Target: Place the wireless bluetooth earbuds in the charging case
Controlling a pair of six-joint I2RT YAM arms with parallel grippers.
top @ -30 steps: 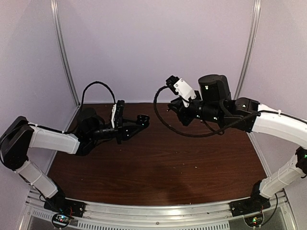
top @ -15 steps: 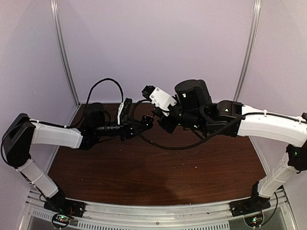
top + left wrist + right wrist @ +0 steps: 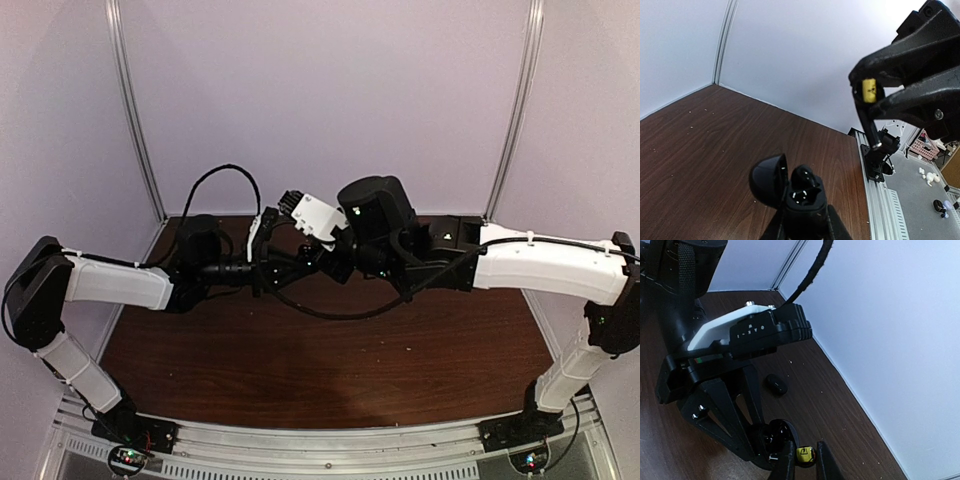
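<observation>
My left gripper [image 3: 805, 222] is shut on the black charging case [image 3: 802, 202], held above the table with its lid [image 3: 767, 179] swung open to the left. One black earbud [image 3: 806, 176] sits in the case, beside an empty socket. My right gripper [image 3: 805, 461] is shut on a second earbud [image 3: 806, 455], which is black with a yellow label. This earbud [image 3: 869, 90] hangs close above and to the right of the open case [image 3: 771, 434]. In the top view the left gripper [image 3: 298, 258] and right gripper [image 3: 330, 264] meet over the back middle of the table.
A small black oval object [image 3: 776, 384] lies on the brown table [image 3: 330, 350] beyond the case. Pale walls [image 3: 330, 90] close in the back and sides. The metal rail [image 3: 885, 200] and the right arm's base [image 3: 880, 150] are at the table's edge.
The right arm has swung left with its earbud until its fingers reach the left gripper. The left gripper has risen and moved slightly right with the open case.
</observation>
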